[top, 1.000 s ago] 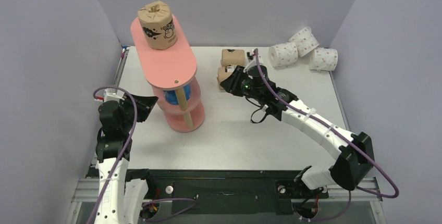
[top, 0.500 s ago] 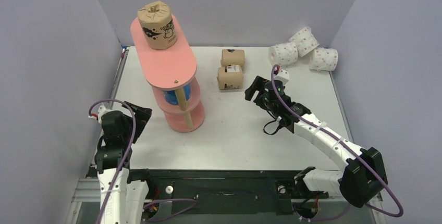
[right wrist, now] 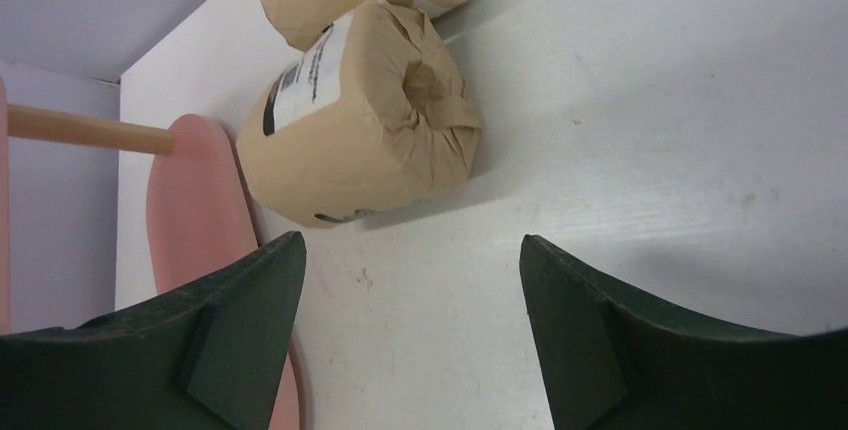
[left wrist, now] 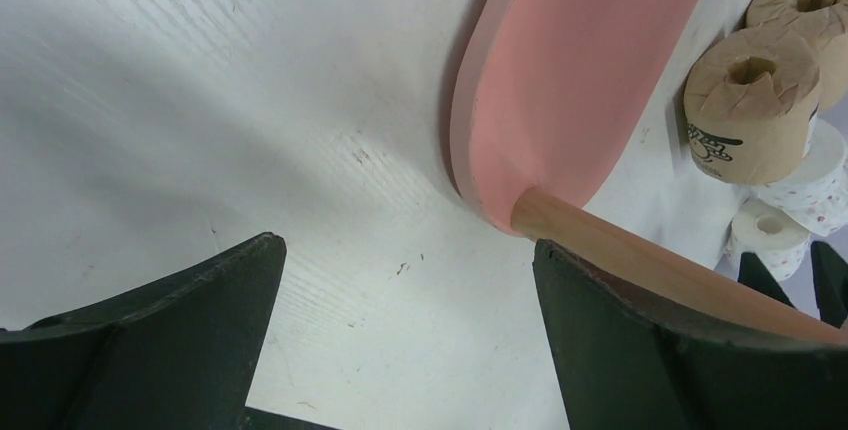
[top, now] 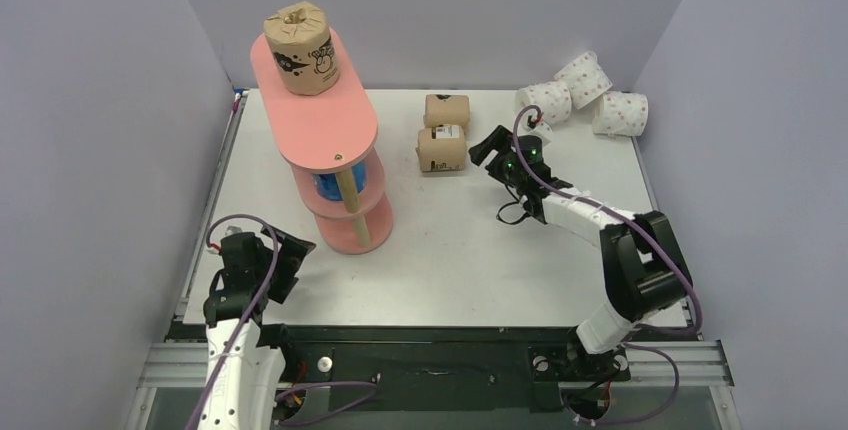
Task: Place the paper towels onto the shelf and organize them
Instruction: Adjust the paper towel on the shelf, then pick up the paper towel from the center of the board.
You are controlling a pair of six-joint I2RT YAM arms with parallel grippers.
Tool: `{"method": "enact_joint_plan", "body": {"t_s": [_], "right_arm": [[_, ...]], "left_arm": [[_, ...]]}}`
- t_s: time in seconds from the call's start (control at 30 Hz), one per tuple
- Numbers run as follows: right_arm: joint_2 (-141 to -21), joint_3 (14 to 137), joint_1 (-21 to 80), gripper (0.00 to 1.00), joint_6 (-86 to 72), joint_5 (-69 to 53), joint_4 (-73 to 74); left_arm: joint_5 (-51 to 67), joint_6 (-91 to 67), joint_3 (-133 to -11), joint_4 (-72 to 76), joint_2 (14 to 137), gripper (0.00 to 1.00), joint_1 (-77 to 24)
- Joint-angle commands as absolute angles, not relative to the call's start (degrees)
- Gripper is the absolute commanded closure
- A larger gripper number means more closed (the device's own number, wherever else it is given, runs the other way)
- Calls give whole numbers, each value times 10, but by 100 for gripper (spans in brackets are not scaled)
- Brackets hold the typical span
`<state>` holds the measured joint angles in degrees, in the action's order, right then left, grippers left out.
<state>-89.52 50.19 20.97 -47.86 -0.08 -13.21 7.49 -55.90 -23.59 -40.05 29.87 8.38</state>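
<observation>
The pink shelf (top: 330,132) stands at the left of the table. One brown paper towel roll (top: 300,47) sits upright on its top board, and a blue roll (top: 329,186) shows on the middle tier. Two brown rolls (top: 446,110) (top: 442,149) lie on the table. My right gripper (top: 487,148) is open just right of the nearer one (right wrist: 360,120), not touching it. Three white pink-dotted rolls (top: 545,102) (top: 584,78) (top: 620,113) lie at the back right. My left gripper (top: 292,268) is open and empty near the shelf's base (left wrist: 570,80).
Grey walls close in the table on the left, back and right. A wooden post (left wrist: 620,250) of the shelf runs close past my left gripper's right finger. The arms' bases stand on the black rail (top: 430,365) at the near edge.
My right gripper opened and drew back to the right. My left gripper opened and pulled back towards the near edge.
</observation>
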Motion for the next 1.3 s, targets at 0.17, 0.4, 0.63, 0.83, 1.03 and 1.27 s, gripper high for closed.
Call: {"method": "enact_joint_plan", "body": {"t_s": [0.17, 0.4, 0.63, 0.83, 1.03, 1.27], "right_arm": [[-1023, 607, 175, 26, -522, -92, -301], [-1110, 677, 176, 27, -532, -126, -302], [-1143, 697, 190, 28, -536, -140, -297], [-1131, 668, 212, 29, -540, -142, -305], [-1101, 625, 243, 31, -550, -132, -303], [-1049, 566, 269, 31, -558, -103, -308]], "left_arm": [[132, -578, -216, -339, 312, 6, 89], [134, -572, -203, -334, 319, 7, 89], [139, -572, -198, -328, 317, 7, 89], [142, -569, -195, -326, 316, 7, 90], [152, -573, -188, -320, 314, 7, 90], [157, -573, -182, -317, 310, 7, 89]]}}
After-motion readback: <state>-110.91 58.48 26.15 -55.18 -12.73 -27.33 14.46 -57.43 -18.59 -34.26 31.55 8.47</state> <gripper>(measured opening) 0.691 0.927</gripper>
